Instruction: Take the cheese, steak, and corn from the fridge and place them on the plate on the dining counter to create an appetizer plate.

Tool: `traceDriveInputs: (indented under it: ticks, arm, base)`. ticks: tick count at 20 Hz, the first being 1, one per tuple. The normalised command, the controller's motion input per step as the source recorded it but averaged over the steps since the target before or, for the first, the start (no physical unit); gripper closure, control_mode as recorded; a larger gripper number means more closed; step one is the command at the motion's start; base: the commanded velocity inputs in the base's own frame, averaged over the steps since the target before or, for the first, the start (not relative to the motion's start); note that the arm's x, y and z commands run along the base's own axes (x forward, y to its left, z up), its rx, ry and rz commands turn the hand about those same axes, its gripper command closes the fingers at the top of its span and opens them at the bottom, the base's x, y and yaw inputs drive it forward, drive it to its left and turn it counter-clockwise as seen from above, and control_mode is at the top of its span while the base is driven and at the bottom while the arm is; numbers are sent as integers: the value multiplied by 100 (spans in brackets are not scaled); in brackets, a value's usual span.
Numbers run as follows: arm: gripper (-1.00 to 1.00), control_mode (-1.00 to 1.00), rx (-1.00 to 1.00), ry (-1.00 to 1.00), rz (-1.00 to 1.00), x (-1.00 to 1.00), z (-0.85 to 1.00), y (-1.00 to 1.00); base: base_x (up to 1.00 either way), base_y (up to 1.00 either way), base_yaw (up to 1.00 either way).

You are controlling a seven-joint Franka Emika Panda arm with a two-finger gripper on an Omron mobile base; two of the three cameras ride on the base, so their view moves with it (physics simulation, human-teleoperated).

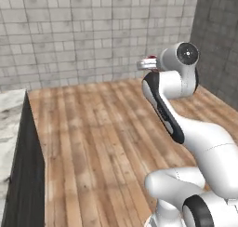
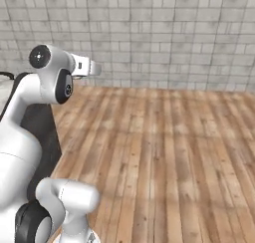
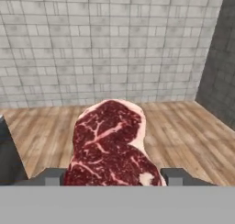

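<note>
1. The arm (image 1: 186, 110) rises folded, elbow high, its wrist reaching level over the wooden floor (image 2: 164, 152) toward the brick wall (image 3: 105, 39).
2. The jaws clamp the steak (image 3: 110, 147), held out in front.
3. No writing is legible.

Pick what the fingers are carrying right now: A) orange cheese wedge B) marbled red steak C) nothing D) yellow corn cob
B: in the hand view the steak, dark red with pale marbling, sits clamped in the gripper, with wooden floor behind it.
</note>
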Motion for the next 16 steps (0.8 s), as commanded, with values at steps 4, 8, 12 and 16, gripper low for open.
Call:
traceDriveInputs:
  ticks: [4,8,12,16]
  arm:
    - [100,100,0,0,0,0,0,0]
    - [100,100,0,0,0,0,0,0]
    - [100,100,0,0,0,0,0,0]
    - [100,100,0,0,0,0,0,0]
  base:
    - [100,-50,52]
    - [100,-71,45]
    - [100,-58,44]
    - [100,-46,46]
